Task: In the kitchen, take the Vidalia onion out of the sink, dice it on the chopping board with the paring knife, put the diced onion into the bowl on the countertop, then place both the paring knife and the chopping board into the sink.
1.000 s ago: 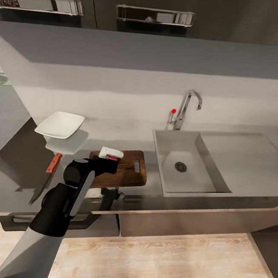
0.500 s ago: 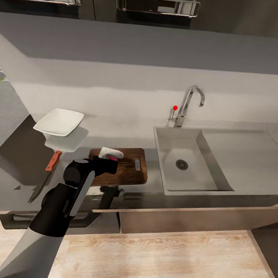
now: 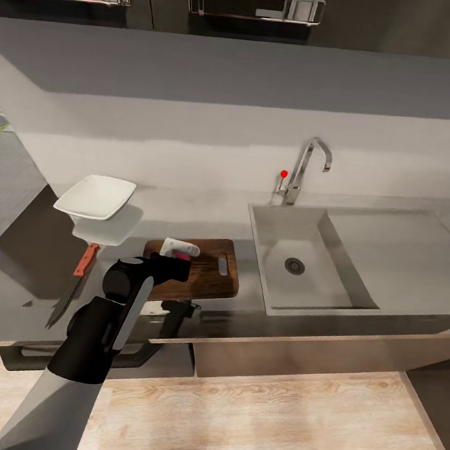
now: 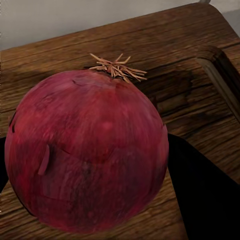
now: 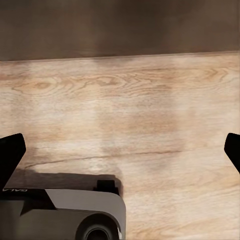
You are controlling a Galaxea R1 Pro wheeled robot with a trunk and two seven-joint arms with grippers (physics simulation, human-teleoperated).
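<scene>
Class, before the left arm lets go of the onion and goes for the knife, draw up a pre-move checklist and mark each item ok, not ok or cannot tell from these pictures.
1. Round dark red onion is over the dark brown wooden chopping board: ok.
2. Onion actually resting on the board, not held above it: cannot tell.
3. Left end effector around the onion, dark fingers on both sides: ok.
4. Red-orange-handled paring knife lying free on the glossy grey countertop, beside the board: ok.
5. White squarish bowl upright, clear of the board: ok.
6. Stainless steel sink basin free for later: ok.
</scene>
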